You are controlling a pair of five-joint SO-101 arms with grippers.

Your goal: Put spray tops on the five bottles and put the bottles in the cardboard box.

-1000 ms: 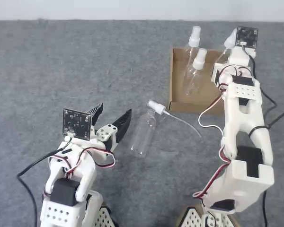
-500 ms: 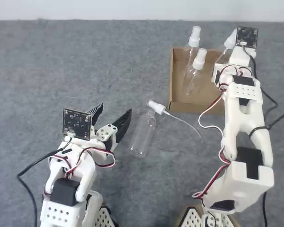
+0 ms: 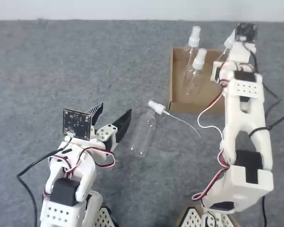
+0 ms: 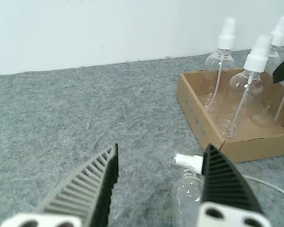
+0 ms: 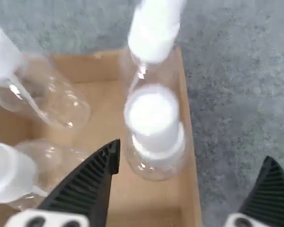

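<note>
A clear bottle (image 3: 144, 134) lies on its side on the grey felt, mid-table. A loose white spray top (image 3: 156, 106) lies by its neck, and its thin tube (image 3: 187, 124) trails off to the right outside the bottle. My left gripper (image 3: 115, 109) is open just left of this bottle, holding nothing. The left wrist view has the bottle (image 4: 188, 201) and spray top (image 4: 188, 161) by one finger (image 4: 222, 179). My right gripper (image 5: 193, 151) hangs open over the cardboard box (image 5: 189, 142), straddling a capped bottle (image 5: 154, 123). Several capped bottles stand upright in the box (image 3: 177, 101).
The right arm (image 3: 241, 90) stretches over the box's right side and hides part of it. A white wall runs along the far edge of the felt. Open felt lies left of the box and in front of the left arm.
The right arm has shifted slightly farther back over the box. The left arm, lying bottle and spray top have not moved.
</note>
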